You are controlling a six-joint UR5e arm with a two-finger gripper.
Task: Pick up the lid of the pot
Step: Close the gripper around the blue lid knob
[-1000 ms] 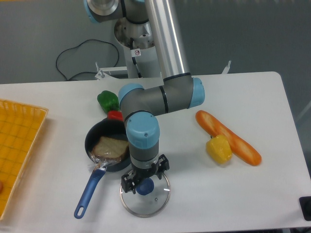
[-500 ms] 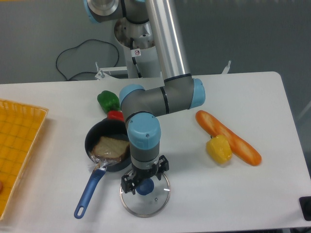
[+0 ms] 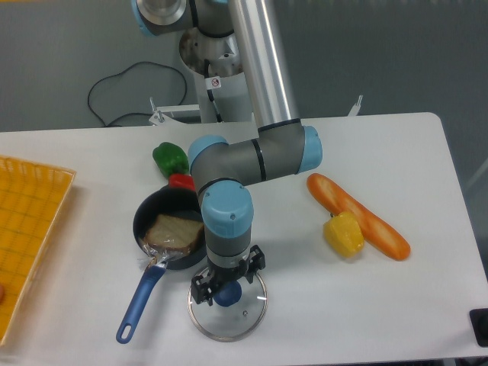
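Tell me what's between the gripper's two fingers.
In the camera view, the blue knob of the pot lid shows between the fingers of the open gripper; their exact height I can't judge.

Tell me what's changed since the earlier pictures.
The end effector has come down slightly toward the lid, its jaws open. Nothing has visibly been taken hold of or let go. The lid, its blue knob and the pan stayed put.
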